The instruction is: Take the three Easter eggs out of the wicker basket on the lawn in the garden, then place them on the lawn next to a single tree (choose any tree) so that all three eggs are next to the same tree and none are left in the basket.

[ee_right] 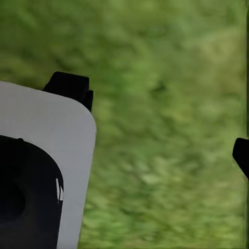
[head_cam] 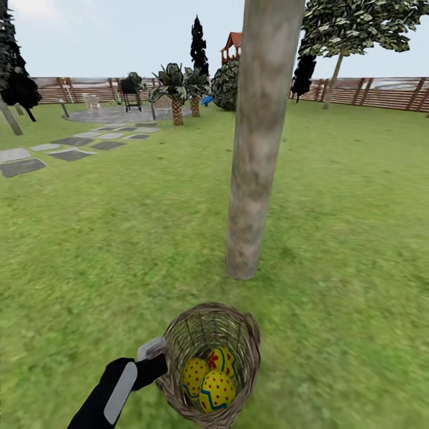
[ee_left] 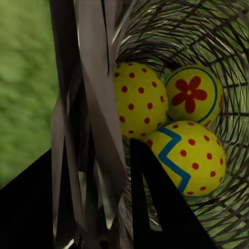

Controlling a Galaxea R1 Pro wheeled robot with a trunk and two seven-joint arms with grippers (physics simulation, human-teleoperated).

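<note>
From my seat, the stepping-stone paving [head_cam: 65, 149] and the slatted fence [head_cam: 71, 89] lie far off at the left, with short palms [head_cam: 174, 89] beyond. Nearer, my left claw [head_cam: 156, 356] is at the left rim of the wicker basket [head_cam: 247, 339], which looks tipped toward the camera; in the left wrist view the rim's weave [ee_left: 93, 104] passes between the dark fingers [ee_left: 155, 207], so I judge the claw clamped on the basket wall, not on an egg. All three Easter eggs are inside the basket, touching one another: a plain dotted egg [ee_left: 139, 98], one with a red flower mark [ee_left: 193, 93], and a zigzag-banded egg [ee_left: 189, 158] nearest the front. Just past the basket stands the bare tree [head_cam: 256, 149], close by on the lawn [head_cam: 357, 238]. Off to the right, my right claw [ee_right: 161, 124] hangs over blurred grass with its fingers [ee_right: 70, 85] wide apart and nothing between them. The risks I see: the thin weave could slip or flex in the grip, and a tilted basket could spill eggs that then roll away from the trunk. Reaching in with the right arm, I could knock the basket or jam against its wall.
</note>
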